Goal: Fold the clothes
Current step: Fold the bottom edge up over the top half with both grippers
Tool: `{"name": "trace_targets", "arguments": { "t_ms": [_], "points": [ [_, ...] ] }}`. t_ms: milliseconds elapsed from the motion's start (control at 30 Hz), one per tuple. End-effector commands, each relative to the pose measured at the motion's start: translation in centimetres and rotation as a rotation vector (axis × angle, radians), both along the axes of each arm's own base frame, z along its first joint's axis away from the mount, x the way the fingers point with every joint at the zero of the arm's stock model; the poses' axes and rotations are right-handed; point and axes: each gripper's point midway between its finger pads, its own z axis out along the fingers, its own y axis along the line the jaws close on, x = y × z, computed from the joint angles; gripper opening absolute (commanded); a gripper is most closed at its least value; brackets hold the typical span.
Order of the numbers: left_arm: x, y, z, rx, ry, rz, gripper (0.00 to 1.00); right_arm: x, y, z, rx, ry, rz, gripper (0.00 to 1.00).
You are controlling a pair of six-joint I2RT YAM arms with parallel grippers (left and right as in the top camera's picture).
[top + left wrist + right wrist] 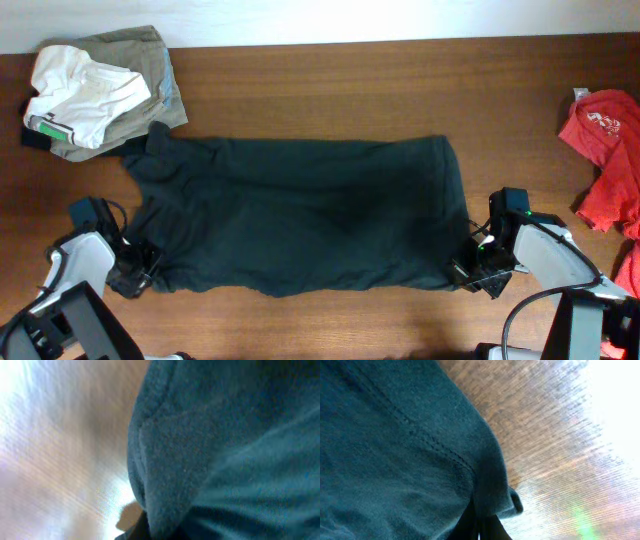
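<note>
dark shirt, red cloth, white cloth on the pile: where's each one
dark shirt [310, 215]: overhead view, middle of its spread body.
red cloth [605, 130]: overhead view, its upper part, far right.
white cloth [80, 90]: overhead view, its middle, top left.

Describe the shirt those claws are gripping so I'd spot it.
On the wooden table, look to the middle: the dark shirt lies spread flat. It is the widest, darkest cloth, unlike the pale pile and the red garment at the edges.
</note>
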Motion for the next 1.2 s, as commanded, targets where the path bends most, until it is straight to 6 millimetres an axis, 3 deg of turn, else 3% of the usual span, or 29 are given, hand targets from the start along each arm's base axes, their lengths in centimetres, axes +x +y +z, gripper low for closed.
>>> {"name": "trace_targets", "arguments": {
  "t_ms": [0, 133, 367, 500, 600, 700, 833, 867, 900, 967, 1000, 1033, 1067, 1133, 1167],
  "points": [
    [-0.2, -1.0, 2.9, -0.009, -0.061, -0.038, 0.01, 2.8, -0.9, 2.6, -0.035, -0.078, -0.016, 0.04],
    [1.8, -0.6, 7.8, 0.071, -0.274, -0.046, 0.01, 7.5, -1.5, 6.7, -0.053, -0.243, -0.016, 0.04],
    [8.1, 2.4, 10.2, 0.192, -0.533, -0.041, 0.01, 14.1, -2.4, 8.2, -0.079, -0.518, -0.015, 0.04],
    [10.6, 2.2, 8.0, 0.153, -0.550, -0.036, 0.01, 15.3, -2.6, 7.4, -0.082, -0.534, -0.015, 0.04],
    [13.7, 1.4, 6.5, 0.155, -0.598, -0.093, 0.01, 16.9, -2.9, 5.8, -0.085, -0.551, -0.015, 0.04],
    [18.5, 0.1, 5.9, 0.180, -0.728, -0.150, 0.01, 19.3, -3.4, 4.9, -0.096, -0.613, -0.014, 0.04],
    [19.7, -0.6, 4.2, 0.196, -0.733, -0.173, 0.02, 21.3, -3.3, 5.7, -0.107, -0.700, -0.004, 0.04],
    [19.8, -0.4, 3.7, 0.202, -0.725, -0.169, 0.57, 21.8, -2.5, 5.7, -0.110, -0.718, 0.019, 0.47],
    [19.8, -0.3, 3.7, 0.205, -0.726, -0.168, 0.68, 21.9, -2.2, 5.7, -0.114, -0.721, 0.033, 0.68],
    [20.1, -0.5, 4.4, 0.203, -0.740, -0.187, 0.75, 22.1, -1.9, 6.0, -0.132, -0.731, 0.083, 0.81],
    [20.2, -0.8, 5.4, 0.200, -0.746, -0.227, 0.79, 22.1, -2.4, 6.7, -0.149, -0.716, 0.100, 0.92],
    [20.3, -0.8, 6.7, 0.214, -0.750, -0.258, 0.80, 21.8, -3.5, 8.0, -0.180, -0.670, 0.083, 0.96],
    [20.4, -0.6, 10.0, 0.251, -0.767, -0.302, 0.86, 22.0, -4.6, 10.2, -0.197, -0.653, 0.083, 1.00],
    [20.0, -0.8, 14.2, 0.263, -0.786, -0.312, 0.98, 21.9, -5.5, 14.4, -0.206, -0.629, 0.123, 0.99],
    [19.3, -1.2, 15.8, 0.251, -0.783, -0.317, 0.99, 21.7, -5.2, 16.5, -0.201, -0.621, 0.170, 0.99]
  ]
}}
